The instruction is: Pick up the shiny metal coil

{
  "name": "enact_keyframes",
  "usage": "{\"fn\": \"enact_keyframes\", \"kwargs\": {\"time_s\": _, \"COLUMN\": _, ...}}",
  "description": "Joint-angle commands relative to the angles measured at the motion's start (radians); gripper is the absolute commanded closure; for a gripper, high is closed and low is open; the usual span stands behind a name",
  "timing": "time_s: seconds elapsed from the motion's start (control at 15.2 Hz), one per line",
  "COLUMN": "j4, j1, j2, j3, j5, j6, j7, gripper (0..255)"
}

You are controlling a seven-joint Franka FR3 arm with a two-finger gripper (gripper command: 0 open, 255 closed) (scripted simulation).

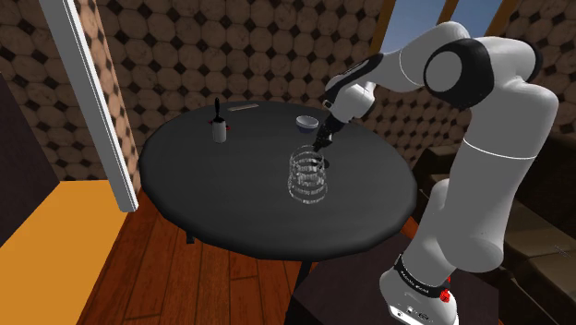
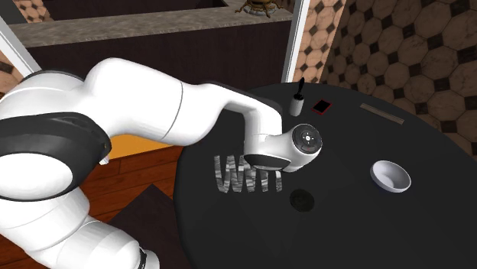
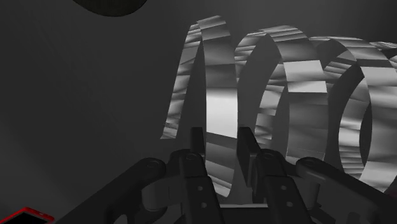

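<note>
Your shiny coil [image 1: 307,180] stands on the dark round table [image 1: 212,203], near its middle. The gripper [image 3: 221,137] straddles one band at the coil's top, jaws narrow and seemingly pressing both faces. You're at the grasp; next, confirm the pinch, then lift straight and slowly.

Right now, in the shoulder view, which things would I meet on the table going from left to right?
White cup with a dark stick → thin flat strip → metal coil. The bowl overlaps the coil sideways, so it is left out.
</note>
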Motion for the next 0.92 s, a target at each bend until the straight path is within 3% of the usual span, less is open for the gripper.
{"fn": "enact_keyframes", "kwargs": {"time_s": 0.0, "j4": 0.010, "j1": 0.006, "j2": -0.021, "j3": -0.008, "j5": -0.032, "j6": -0.014, "j7": 0.028, "gripper": 255}}
{"fn": "enact_keyframes", "kwargs": {"time_s": 0.73, "j4": 0.056, "j1": 0.029, "j2": -0.138, "j3": -0.028, "j5": -0.201, "j6": -0.091, "j7": 0.176, "gripper": 255}}
{"fn": "enact_keyframes", "kwargs": {"time_s": 0.86, "j4": 0.057, "j1": 0.029, "j2": -0.140, "j3": -0.028, "j5": -0.203, "j6": -0.093, "j7": 0.178, "gripper": 255}}
